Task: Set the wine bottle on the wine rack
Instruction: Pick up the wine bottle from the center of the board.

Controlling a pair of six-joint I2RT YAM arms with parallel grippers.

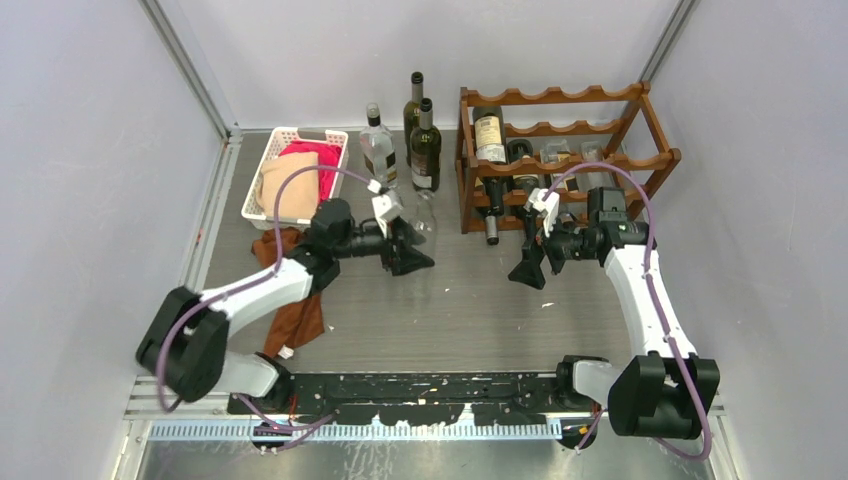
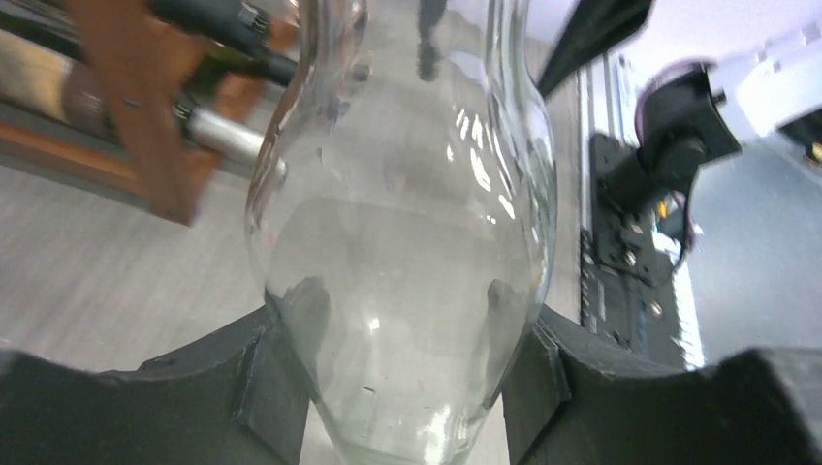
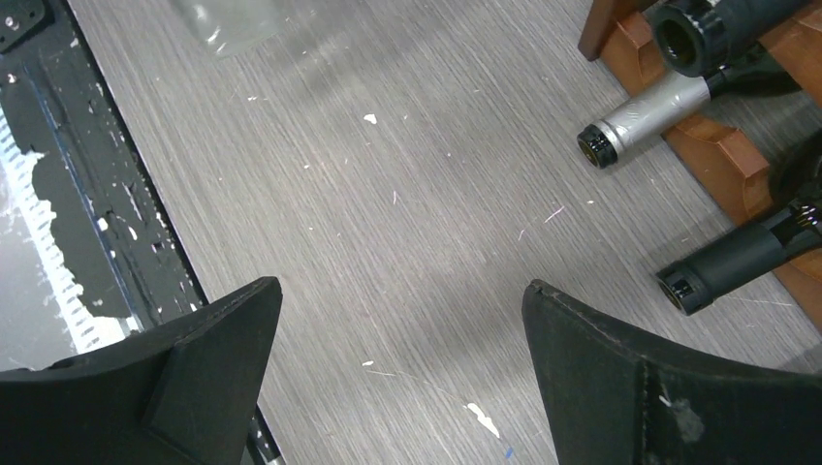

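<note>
Along the near edge of the tabletop [image 1: 460,315] we've got the two arm bases. A bit further in on the left side, a brown cloth [image 1: 297,312] lies crumpled under the left arm. Around the middle, the left gripper [image 1: 412,252] is clamped on the wine bottle [image 2: 407,242], a clear glass one. From the wrist view its black fingers [image 2: 276,378] press against both sides of the lower body. We honestly can't tell if the bottle's base touches the tabletop. It's to the left of the wine rack [image 1: 555,97] and apart from it, so not on the rack.

The right gripper [image 3: 402,373] hangs spread wide with nothing between its fingers, just in front of the rack's near side. The rack stands toward the far right corner and carries several dark bottles [image 1: 489,135] lying with their necks toward the near edge. Along the far edge, left of the rack, stand a clear upright bottle [image 1: 377,148] and a pair of dark upright bottles [image 1: 425,152]. Over in the far left corner there's a white basket [image 1: 257,180] with pink and tan cloth in it.
</note>
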